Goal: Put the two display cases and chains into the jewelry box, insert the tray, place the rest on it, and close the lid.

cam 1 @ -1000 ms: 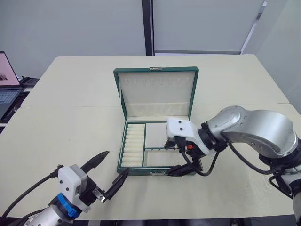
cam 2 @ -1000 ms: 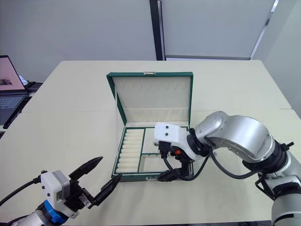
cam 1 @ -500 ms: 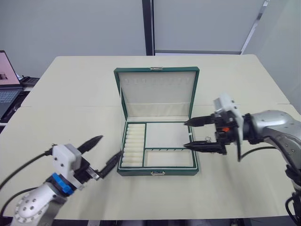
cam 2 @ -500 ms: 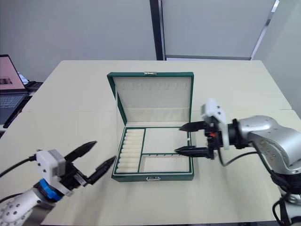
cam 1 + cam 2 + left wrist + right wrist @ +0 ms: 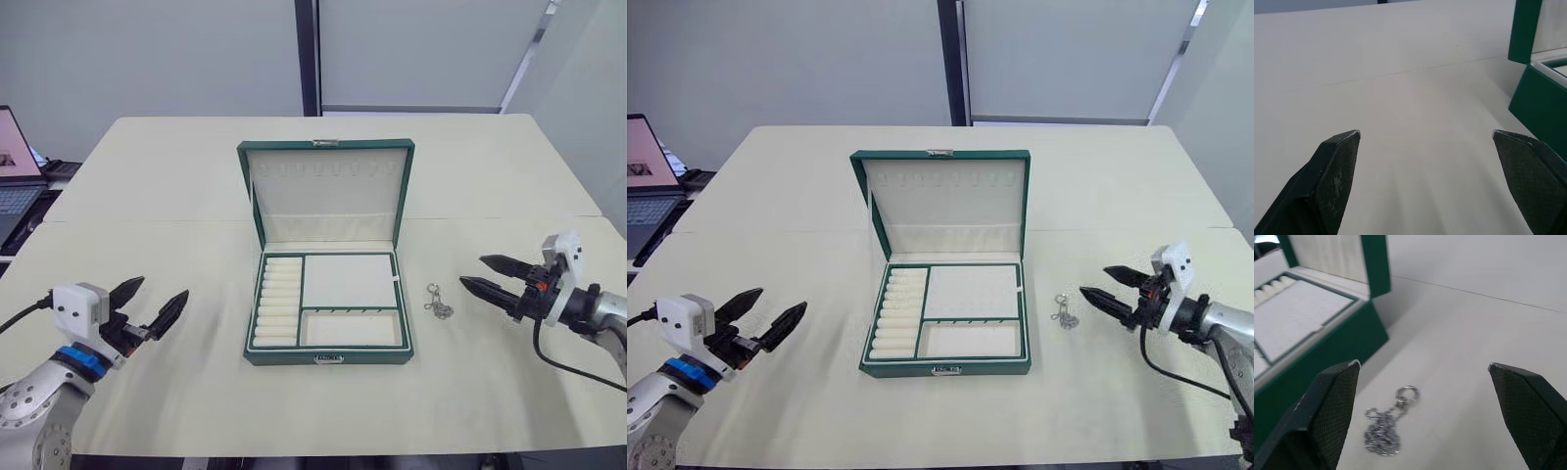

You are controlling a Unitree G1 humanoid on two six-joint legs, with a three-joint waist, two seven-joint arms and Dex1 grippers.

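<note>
Right gripper (image 5: pixel 472 274), fingers spread and empty, points at the chain (image 5: pixel 438 301) lying on the table (image 5: pixel 509 382) just right of the box (image 5: pixel 328 357), drawing back to the right; tray (image 5: pixel 328 302) seated inside, lid (image 5: pixel 327 191) upright; left gripper (image 5: pixel 147 302) splayed, idle, well left

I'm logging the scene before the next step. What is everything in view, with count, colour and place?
table: one, cream, under everything.
box: one, dark green, cream-lined, table centre.
lid: one, green, cream inside, standing open at the box's far edge.
tray: one, cream, green-edged, seated in the box.
chain: one, silver, bunched on the table right of the box.
laptop: one, dark, open, far left.
left hand: black fingers, open, empty, left of the box.
right hand: black fingers, open, empty, right of the chain.
</note>
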